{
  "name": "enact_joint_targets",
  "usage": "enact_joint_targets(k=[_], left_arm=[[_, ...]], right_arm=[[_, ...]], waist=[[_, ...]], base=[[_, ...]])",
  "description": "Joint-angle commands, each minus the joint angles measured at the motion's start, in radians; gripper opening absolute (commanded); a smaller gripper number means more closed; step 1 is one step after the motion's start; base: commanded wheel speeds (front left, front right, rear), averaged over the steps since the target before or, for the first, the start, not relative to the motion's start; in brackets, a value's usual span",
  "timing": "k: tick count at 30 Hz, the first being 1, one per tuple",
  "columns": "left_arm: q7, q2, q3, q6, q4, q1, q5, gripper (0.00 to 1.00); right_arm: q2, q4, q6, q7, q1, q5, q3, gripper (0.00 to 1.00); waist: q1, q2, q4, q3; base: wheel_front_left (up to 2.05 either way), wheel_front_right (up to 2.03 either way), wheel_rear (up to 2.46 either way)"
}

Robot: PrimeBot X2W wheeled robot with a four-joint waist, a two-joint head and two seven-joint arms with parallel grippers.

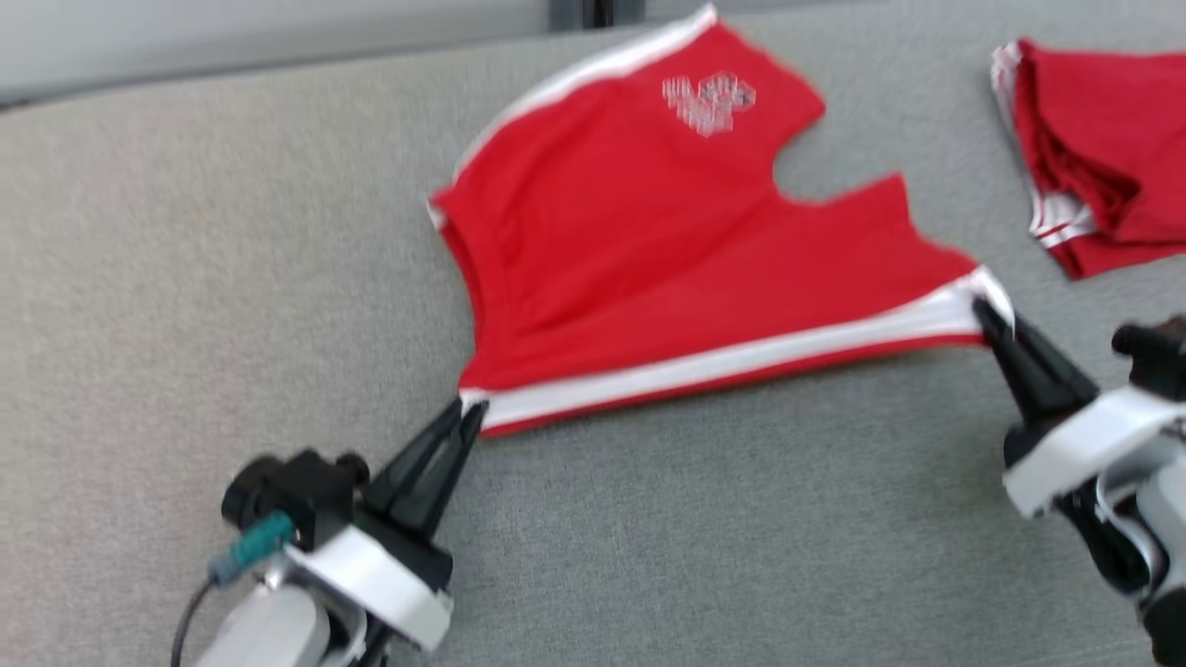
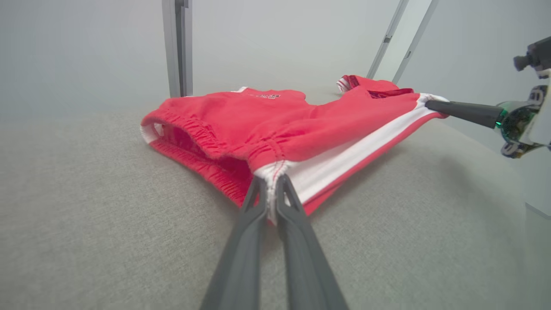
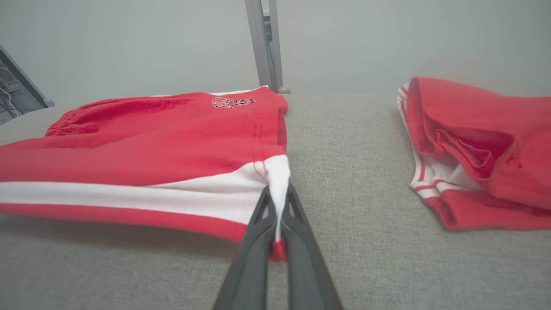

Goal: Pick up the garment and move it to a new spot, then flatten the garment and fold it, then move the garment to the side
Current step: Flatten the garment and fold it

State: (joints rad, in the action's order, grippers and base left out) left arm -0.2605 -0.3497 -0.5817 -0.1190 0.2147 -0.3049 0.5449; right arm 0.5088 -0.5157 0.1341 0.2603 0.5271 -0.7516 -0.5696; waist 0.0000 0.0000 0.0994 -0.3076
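Observation:
The garment [image 1: 649, 241] is a pair of red shorts with white side stripes and a small pale logo, spread on the grey cloth table. My left gripper [image 1: 468, 412] is shut on its waistband corner, at the near-left end of the white stripe [image 2: 269, 183]. My right gripper [image 1: 987, 310] is shut on the hem corner at the stripe's other end [image 3: 277, 202]. The near edge is stretched taut between the two grippers and lifted slightly off the table. From the left wrist camera, the right gripper's dark fingers [image 2: 465, 112] hold the far corner.
A second red garment with white stripes [image 1: 1093, 148] lies folded at the table's far right, also seen on the right in the right wrist view [image 3: 478, 150]. Grey table cloth [image 1: 185, 278] spreads to the left and front. A metal post [image 2: 177, 47] rises behind the table.

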Motion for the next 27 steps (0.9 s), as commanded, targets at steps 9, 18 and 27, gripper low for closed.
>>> enact_joint_targets(k=[9, 18, 27], left_arm=[[-0.005, -0.031, 0.033, 0.051, -0.119, 0.261, -0.056, 0.00], [0.089, -0.056, 0.007, 0.069, -0.229, 0.329, -0.028, 0.00], [0.198, 0.025, 0.012, 0.041, -0.191, 0.203, 0.092, 0.00]], right_arm=[[0.097, 0.078, -0.009, 0.008, -0.245, -0.003, 0.069, 0.00], [0.130, 0.229, -0.010, -0.118, -0.375, -0.001, 0.178, 0.00], [-0.008, 0.167, -0.006, -0.387, -0.233, 0.062, 0.266, 0.00]], waist=[[0.0000, 0.0000, 0.001, 0.160], [0.0000, 0.0000, -0.001, 0.173], [0.0000, 0.0000, -0.014, 0.127]], base=[[0.00, 0.00, 0.00], [0.00, 0.00, 0.00], [0.00, 0.00, 0.00]])
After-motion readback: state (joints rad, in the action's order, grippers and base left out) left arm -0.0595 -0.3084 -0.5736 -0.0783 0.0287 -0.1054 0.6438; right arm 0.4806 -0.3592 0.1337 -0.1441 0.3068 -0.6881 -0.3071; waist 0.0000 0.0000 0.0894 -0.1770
